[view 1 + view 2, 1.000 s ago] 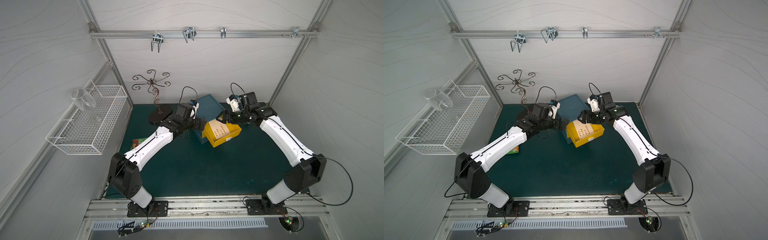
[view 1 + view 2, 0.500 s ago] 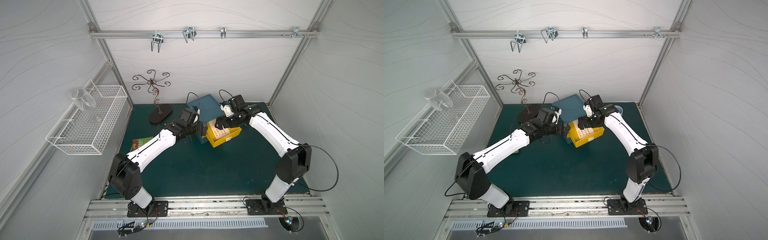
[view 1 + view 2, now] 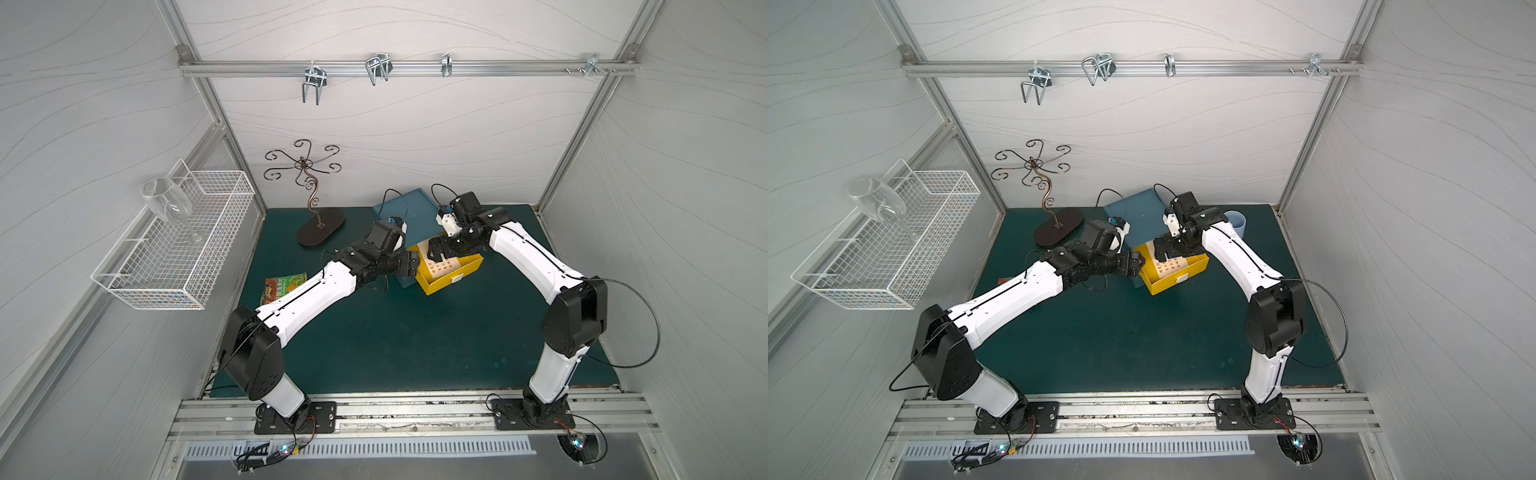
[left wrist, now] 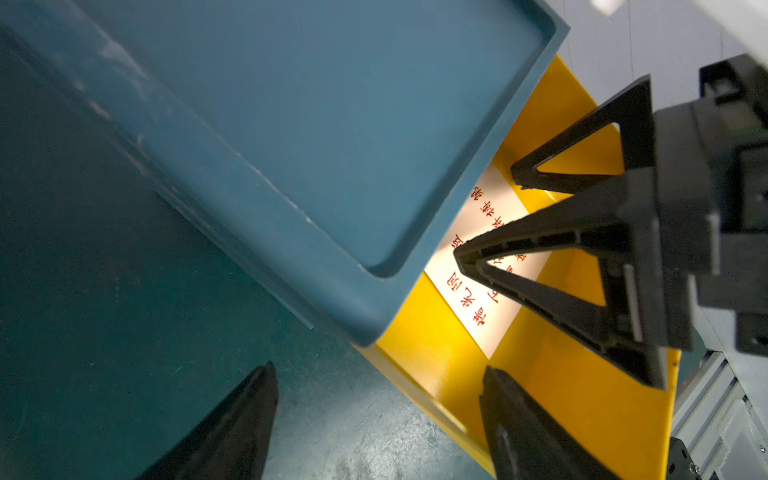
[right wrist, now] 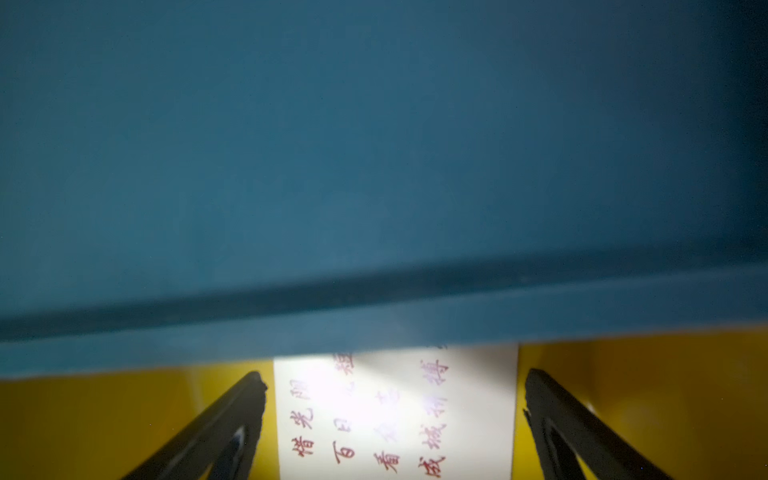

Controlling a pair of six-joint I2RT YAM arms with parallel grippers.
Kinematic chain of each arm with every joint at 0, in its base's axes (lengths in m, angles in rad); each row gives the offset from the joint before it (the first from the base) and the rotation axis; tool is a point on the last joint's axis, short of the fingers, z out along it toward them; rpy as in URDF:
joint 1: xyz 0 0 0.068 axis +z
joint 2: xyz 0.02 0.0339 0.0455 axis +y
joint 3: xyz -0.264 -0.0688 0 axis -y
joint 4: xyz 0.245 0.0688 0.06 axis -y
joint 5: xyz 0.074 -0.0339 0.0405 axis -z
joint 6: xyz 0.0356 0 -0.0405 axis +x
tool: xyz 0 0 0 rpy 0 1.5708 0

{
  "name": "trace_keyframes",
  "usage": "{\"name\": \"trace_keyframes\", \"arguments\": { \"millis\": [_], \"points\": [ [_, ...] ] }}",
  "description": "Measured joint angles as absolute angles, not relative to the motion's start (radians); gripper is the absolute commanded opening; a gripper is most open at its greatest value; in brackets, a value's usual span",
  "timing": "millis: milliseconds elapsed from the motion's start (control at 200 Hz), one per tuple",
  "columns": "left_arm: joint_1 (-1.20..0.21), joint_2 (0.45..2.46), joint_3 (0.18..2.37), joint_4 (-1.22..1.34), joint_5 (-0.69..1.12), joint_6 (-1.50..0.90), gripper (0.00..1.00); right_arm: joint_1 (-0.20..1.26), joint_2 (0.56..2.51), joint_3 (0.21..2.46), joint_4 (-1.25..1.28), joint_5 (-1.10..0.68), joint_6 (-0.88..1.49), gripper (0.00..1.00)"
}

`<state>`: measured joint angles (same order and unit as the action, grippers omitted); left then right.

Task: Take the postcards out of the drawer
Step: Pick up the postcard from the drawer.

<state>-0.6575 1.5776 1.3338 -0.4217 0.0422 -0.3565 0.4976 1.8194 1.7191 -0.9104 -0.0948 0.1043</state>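
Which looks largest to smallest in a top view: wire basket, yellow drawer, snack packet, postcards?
1. Wire basket, though it hangs nearer the camera.
2. Yellow drawer.
3. Snack packet and postcards: both partly covered, too close to rank.

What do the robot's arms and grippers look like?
The left arm and right arm have glossy white shells between chunky black joints, on black base plates. Thin black cables loop alongside. The left gripper and right gripper are black, with hollow triangular jaws tapering to points.
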Motion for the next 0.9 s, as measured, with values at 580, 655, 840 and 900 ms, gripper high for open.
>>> {"name": "trace_keyframes", "arguments": {
  "millis": [580, 655, 840, 900],
  "points": [
    [-0.657, 1.584, 1.342, -0.429, 0.046, -0.356, 0.81, 0.5, 1.819, 1.702, -0.846, -0.249, 0.115, 0.99],
    [-0.657, 1.584, 1.343, -0.429, 0.046, -0.356, 0.81, 0.5, 1.817, 1.702, -0.845, -0.267, 0.121, 0.99],
    [-0.657, 1.584, 1.343, -0.429, 0.045, -0.356, 0.81, 0.499, 1.808, 1.7, -0.847, -0.243, 0.127, 0.99],
    [-0.657, 1.584, 1.343, -0.43, 0.045, -0.356, 0.81, 0.499, 1.802, 1.7, -0.847, -0.225, 0.127, 0.99]
  ]
}}
